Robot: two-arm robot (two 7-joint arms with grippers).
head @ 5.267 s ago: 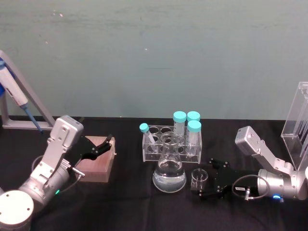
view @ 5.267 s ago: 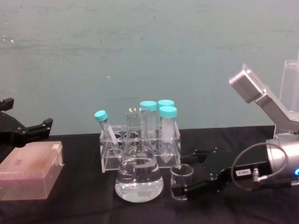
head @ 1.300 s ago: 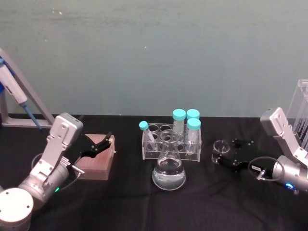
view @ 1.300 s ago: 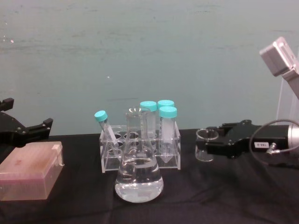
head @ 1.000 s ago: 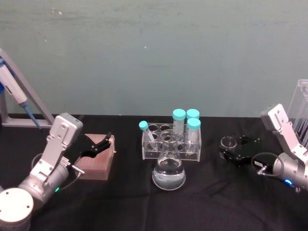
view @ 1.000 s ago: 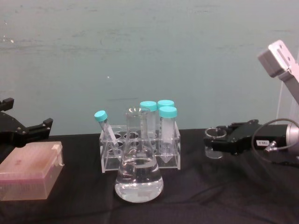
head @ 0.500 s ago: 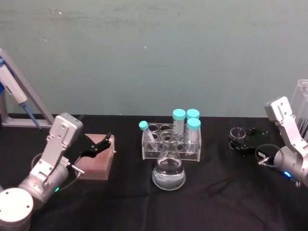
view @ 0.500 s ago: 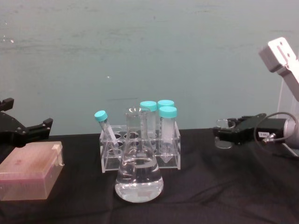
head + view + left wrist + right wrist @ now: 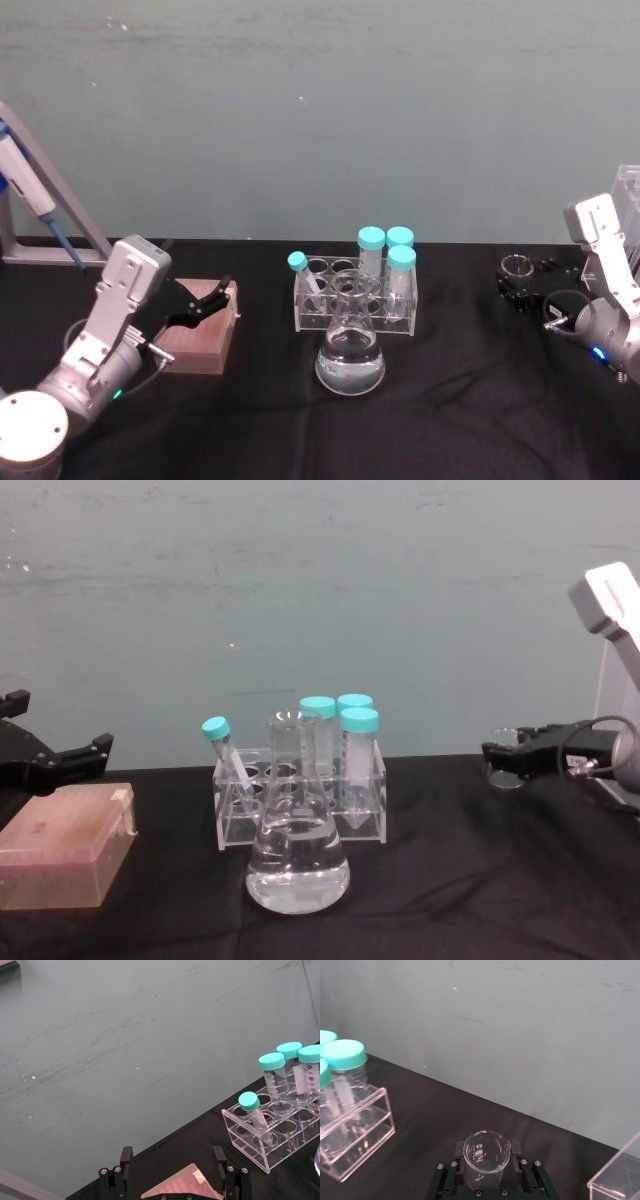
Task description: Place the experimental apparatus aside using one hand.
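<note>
My right gripper (image 9: pixel 517 280) is shut on the small glass beaker (image 9: pixel 515 267), far to the right near the table's back edge. In the right wrist view the beaker (image 9: pixel 485 1156) stands upright between the black fingers (image 9: pixel 451 1174). From the chest, the beaker (image 9: pixel 504 767) sits at the tip of the gripper (image 9: pixel 505 758). The conical flask (image 9: pixel 350 356), partly filled with clear liquid, stands in the middle of the table (image 9: pixel 297 863). The tall acrylic pipette rack (image 9: pixel 629 212) stands at the right edge behind my right arm. My left gripper (image 9: pixel 213 297) hangs open over the pink box (image 9: pixel 205 338).
A low acrylic rack of teal-capped tubes (image 9: pixel 356 293) stands just behind the flask. A pipette on a grey stand (image 9: pixel 30 195) is at the far left. Black cloth (image 9: pixel 450 400) covers the table between the flask and my right arm.
My right gripper has carried the beaker from beside the flask to the right and back, toward the tall rack. Flask, tube rack and left arm have not moved.
</note>
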